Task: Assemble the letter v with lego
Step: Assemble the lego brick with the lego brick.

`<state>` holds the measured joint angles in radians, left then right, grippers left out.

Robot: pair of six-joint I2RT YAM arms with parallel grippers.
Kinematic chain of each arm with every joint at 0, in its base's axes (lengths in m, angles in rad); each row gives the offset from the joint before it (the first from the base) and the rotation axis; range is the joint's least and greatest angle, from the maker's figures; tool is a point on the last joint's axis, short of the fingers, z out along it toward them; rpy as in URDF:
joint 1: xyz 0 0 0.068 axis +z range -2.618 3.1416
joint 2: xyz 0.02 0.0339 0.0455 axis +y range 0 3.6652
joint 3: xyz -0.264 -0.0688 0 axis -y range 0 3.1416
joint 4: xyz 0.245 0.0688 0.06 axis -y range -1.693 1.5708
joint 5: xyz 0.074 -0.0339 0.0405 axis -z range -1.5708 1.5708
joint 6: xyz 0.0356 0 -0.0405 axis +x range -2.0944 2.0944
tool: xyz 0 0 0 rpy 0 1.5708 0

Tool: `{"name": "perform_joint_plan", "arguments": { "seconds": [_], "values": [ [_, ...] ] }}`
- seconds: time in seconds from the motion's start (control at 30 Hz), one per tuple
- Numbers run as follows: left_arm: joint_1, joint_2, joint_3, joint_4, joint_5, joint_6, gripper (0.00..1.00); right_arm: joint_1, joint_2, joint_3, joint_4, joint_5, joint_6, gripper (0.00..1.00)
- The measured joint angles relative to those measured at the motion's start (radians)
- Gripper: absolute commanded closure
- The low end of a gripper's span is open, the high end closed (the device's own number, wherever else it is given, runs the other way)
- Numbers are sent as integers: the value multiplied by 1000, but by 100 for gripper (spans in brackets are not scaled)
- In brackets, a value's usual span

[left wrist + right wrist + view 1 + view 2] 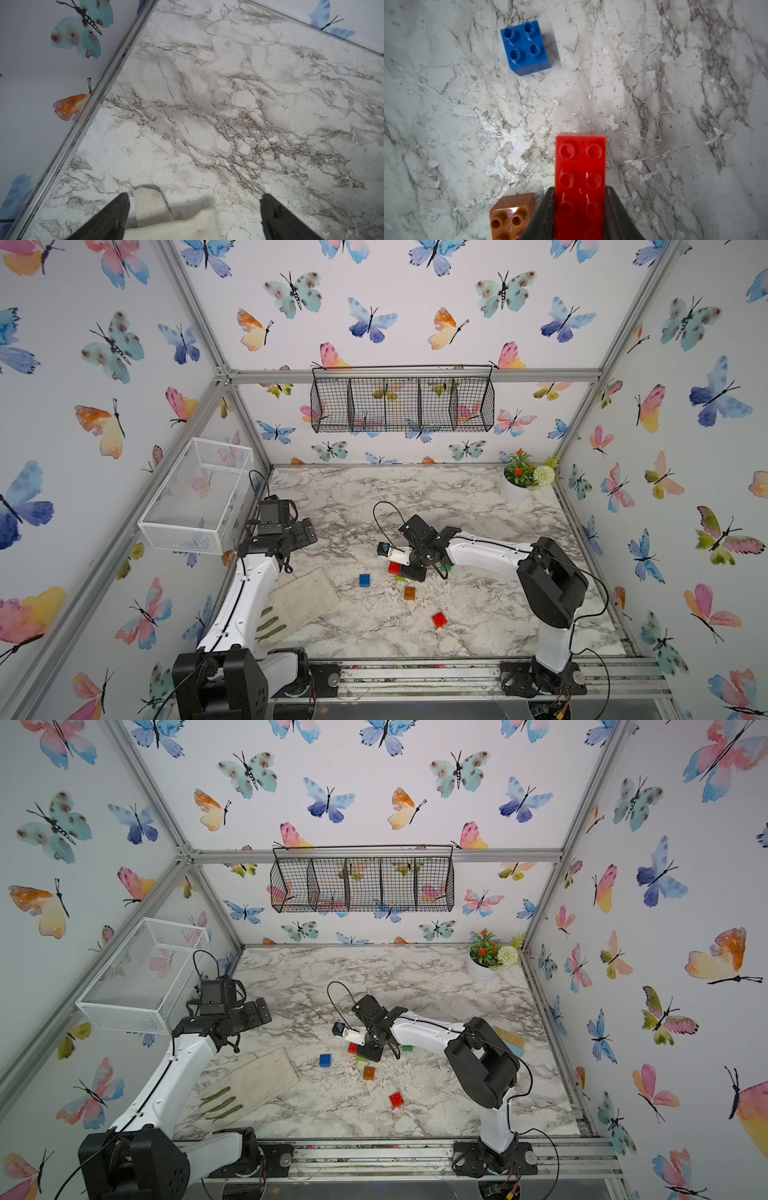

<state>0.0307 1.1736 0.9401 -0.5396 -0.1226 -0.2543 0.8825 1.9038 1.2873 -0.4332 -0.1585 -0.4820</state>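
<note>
Starting from the front edge of the table, the small red brick is found alone, well apart from the others. A little farther, the orange brick and the blue brick are lying studs up, each one separate. Behind them the right gripper is closed on the longer red brick, which is clamped by its long sides, with its front part free beyond the fingertips. The lime green brick is seen just beside the held brick and partly under it; whether the two are already joined cannot be told. The dark green brick lies beyond the wrist. At the far left, the left gripper is held wide open above the table, with nothing in it. No letter v is formed yet, so the step is judged to be the seating of the red brick on the lime green point. For this the studs should be lined up first, and the push should be given straight down, not at an angle. The jaws should be opened only when the brick is fully seated. Care is needed near the orange brick, which is close to one finger and could be pushed away. The lime green brick is light and may slide, so it could be steadied by the free gripper.
</note>
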Motion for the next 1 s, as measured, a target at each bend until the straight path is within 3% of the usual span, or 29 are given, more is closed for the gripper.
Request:
{"name": "perform_joint_plan", "arguments": {
  "seconds": [1.0],
  "values": [
    [0, 2, 0, 0, 0, 0, 2, -19, 9, 2, -33, -24, -61, 98]
  ]
}}
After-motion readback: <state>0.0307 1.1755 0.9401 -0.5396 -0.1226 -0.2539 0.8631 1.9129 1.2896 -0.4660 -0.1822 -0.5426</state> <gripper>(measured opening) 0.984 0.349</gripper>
